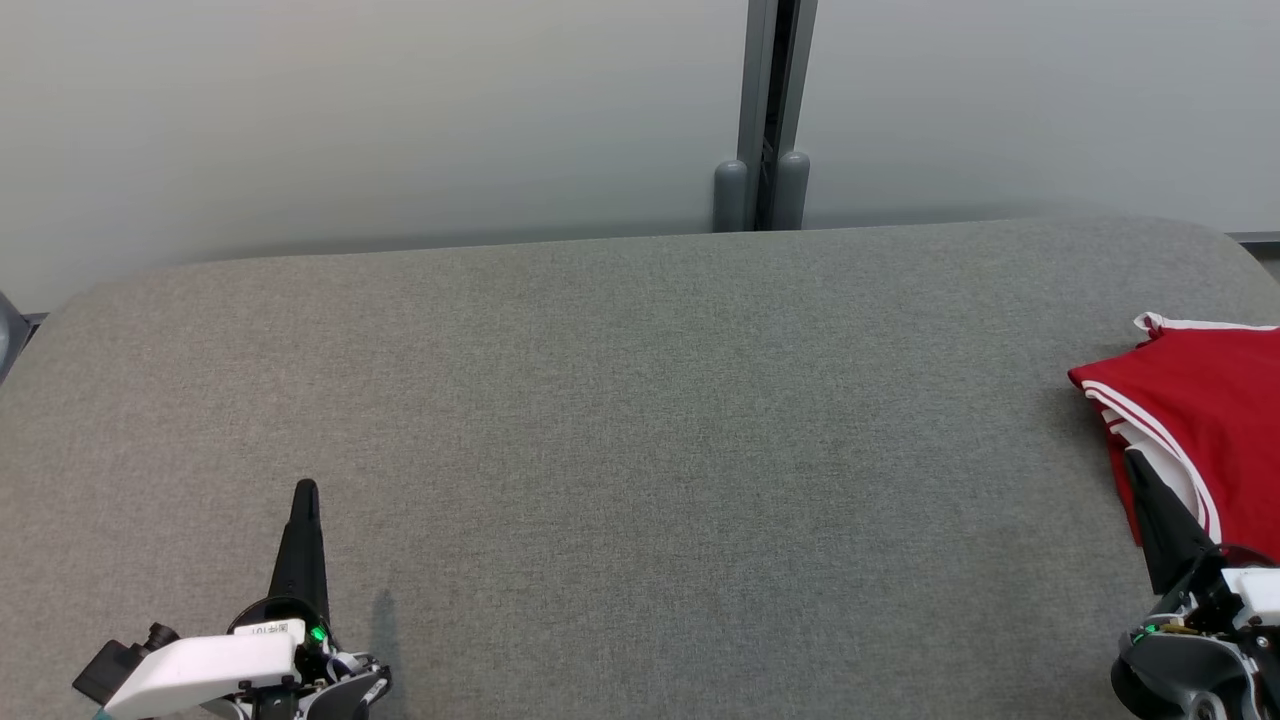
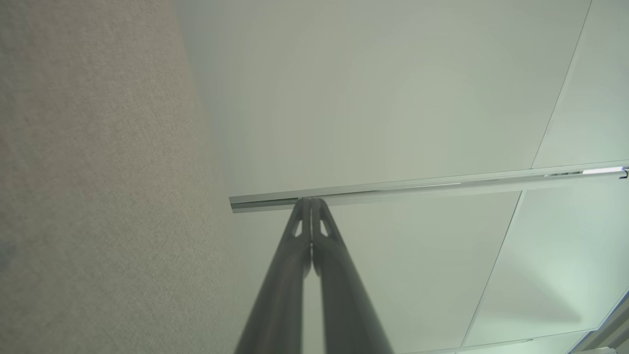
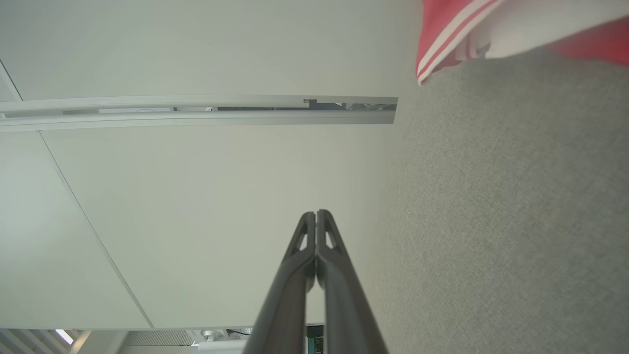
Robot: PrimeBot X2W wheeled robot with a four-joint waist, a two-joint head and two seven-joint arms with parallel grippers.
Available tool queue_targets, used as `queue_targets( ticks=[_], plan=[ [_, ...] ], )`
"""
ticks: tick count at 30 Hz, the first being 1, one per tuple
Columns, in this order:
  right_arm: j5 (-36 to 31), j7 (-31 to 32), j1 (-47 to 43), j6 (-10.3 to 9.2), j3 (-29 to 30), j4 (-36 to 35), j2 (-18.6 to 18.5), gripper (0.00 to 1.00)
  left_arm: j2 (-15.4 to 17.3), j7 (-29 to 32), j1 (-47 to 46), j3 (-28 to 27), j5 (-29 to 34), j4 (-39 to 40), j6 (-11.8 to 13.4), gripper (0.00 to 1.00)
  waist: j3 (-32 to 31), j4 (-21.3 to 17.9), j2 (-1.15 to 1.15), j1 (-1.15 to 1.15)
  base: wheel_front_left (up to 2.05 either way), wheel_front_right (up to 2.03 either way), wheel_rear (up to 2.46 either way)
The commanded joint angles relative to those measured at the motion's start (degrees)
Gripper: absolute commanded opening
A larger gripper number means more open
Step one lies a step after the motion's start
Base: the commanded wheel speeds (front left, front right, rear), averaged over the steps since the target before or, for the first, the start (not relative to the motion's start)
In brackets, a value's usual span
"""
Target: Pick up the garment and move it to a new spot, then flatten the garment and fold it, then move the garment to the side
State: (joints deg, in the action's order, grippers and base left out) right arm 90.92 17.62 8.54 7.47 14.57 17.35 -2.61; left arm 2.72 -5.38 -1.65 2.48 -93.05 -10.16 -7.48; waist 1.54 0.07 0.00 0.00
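Head view: high, tilted forward and down across grey tabletop (image 1: 640, 400) to pale wall (image 1: 400, 120). Wrist views: low, near tabletop, rolled sideways, sighting along left tool (image 2: 311, 201) and right tool (image 3: 316, 214) toward same wall. Wall post (image 1: 765, 120) common to all three.

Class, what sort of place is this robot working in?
Probably an office or lab room: a grey fabric-covered table against pale partition panels joined by a metal post, a red garment on it.
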Motion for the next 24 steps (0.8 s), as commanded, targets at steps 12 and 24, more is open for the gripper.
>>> queue_targets(
  ticks=[12,24],
  plan=[
    [0.5,0.0,0.2,0.04,0.1,0.0,-0.5,0.00,0.1,0.0,-0.8,-0.3,-0.2,-0.1,-0.2,0.00,0.0,0.0,0.00,0.00,0.00,0.00,0.00],
    [0.5,0.0,0.2,0.04,0.1,0.0,-0.5,0.00,0.1,0.0,-0.8,-0.3,-0.2,-0.1,-0.2,0.00,0.0,0.0,0.00,0.00,0.00,0.00,0.00]
  ],
)
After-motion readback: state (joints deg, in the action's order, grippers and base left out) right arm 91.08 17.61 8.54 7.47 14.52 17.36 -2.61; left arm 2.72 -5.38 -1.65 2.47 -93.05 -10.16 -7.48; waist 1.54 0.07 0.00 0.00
